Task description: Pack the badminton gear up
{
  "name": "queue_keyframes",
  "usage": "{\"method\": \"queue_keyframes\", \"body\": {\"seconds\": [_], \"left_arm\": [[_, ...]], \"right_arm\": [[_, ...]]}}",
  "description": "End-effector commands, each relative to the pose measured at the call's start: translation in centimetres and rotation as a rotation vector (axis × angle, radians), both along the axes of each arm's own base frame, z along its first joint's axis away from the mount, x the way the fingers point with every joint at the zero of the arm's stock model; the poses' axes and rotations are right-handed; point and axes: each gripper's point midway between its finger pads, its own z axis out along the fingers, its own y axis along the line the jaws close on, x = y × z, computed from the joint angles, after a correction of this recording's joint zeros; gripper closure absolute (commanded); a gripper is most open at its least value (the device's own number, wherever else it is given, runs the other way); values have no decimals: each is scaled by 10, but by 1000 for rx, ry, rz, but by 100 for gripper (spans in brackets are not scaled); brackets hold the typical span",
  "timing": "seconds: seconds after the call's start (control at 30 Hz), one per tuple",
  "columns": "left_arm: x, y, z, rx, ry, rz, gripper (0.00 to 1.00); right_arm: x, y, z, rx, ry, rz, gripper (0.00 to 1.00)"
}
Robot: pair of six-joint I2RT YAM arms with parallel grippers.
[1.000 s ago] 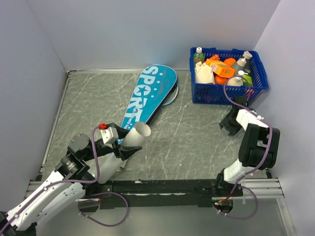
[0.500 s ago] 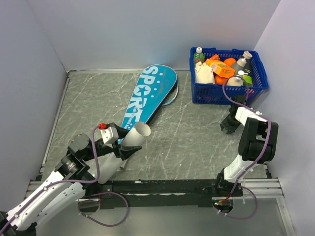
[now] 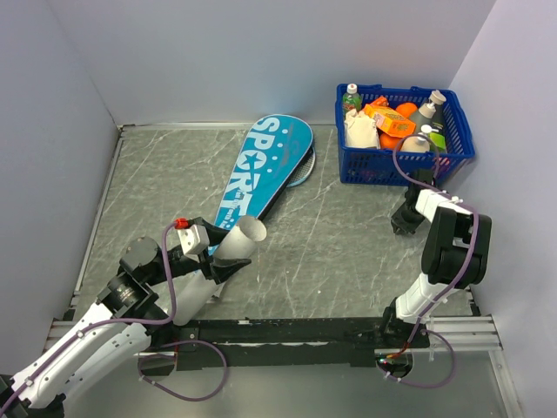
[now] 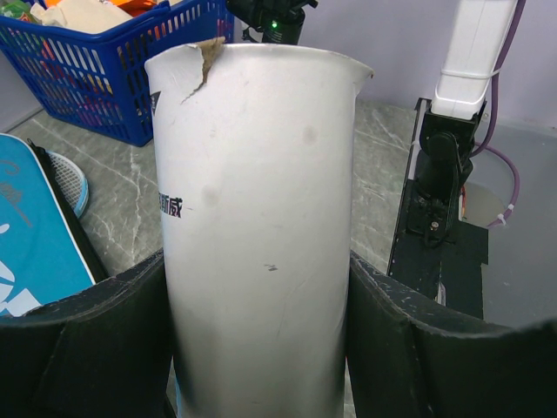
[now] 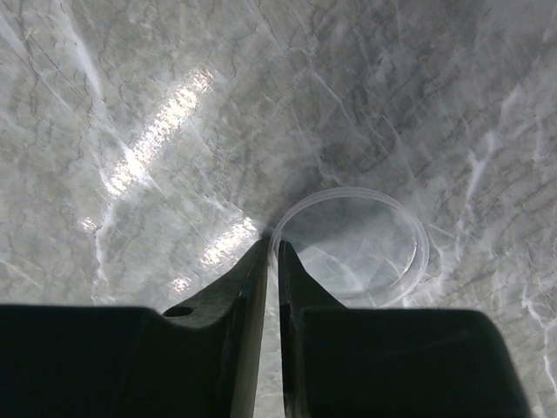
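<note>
My left gripper (image 3: 207,258) (image 4: 259,279) is shut on the long white tube (image 3: 222,259) (image 4: 261,200), which tilts up over the table's near left with its open end (image 3: 247,230) toward the middle. Beyond it the blue bag lettered SPORT (image 3: 263,168) (image 4: 26,248) lies flat, and a racket head (image 3: 305,165) (image 4: 66,178) pokes out at its right side. At the right, my right gripper (image 3: 406,223) (image 5: 271,247) points down at the table, its jaws nearly together on the rim of a clear round lid (image 5: 416,257). No shuttlecocks are in view.
A blue mesh basket (image 3: 402,163) (image 4: 91,83) full of bottles and packets stands at the back right, just behind the right gripper. Walls close in the table on the left, back and right. The arms' black base rail (image 3: 296,331) runs along the near edge.
The right gripper's jaws have closed in onto the clear lid's rim, and its wrist has edged slightly toward the back. The left arm and tube have not moved.
</note>
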Motion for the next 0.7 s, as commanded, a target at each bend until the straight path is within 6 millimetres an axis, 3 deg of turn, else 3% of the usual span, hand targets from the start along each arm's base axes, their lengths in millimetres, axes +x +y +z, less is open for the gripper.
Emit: {"method": "queue_keyframes", "body": {"seconds": [0.0, 0.27, 0.5, 0.67], "left_arm": [[-3, 2, 22, -47, -33, -1, 99], [1, 0, 18, -35, -20, 9, 99], [7, -4, 10, -9, 12, 13, 99], [11, -8, 3, 8, 28, 12, 99]], "right_arm": [[8, 2, 6, -19, -19, 12, 84], [19, 32, 36, -31, -92, 108, 88], [20, 76, 89, -11, -228, 242, 89], [5, 112, 123, 54, -320, 357, 89]]}}
